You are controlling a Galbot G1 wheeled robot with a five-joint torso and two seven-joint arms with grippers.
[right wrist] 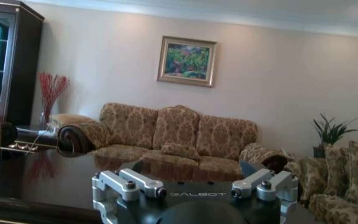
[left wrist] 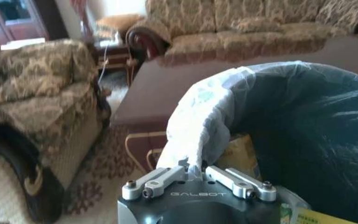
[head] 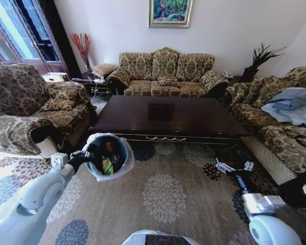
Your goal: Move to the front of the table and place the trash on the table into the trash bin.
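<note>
Living room setup: patterned sofas around the table (head: 194, 120), floral rug underneath, and the tabletop looks bare of trash as far as I can make out. The trash bin (head: 123, 162) is hanging off the left gripper (head: 90, 152), which sits at the near-left corner of the table, just in front of it. In the left wrist view the fingers (left wrist: 166, 177) are pinched shut on the bagged rim, and the green-yellow wrapper (head: 107, 166) sits inside the bin right next to the gripper, with more yellow packaging tucked below the rim.

The right gripper (head: 233, 167) hangs off to the other side by the table's near-right corner, spread wide, holding nothing.

My worry: that grip seems to be mostly on crinkly liner at the rim. If the bag slides, the bin could tip or drop and dump everything back on the rug. Swinging it near the table edge could also knock it loose.
</note>
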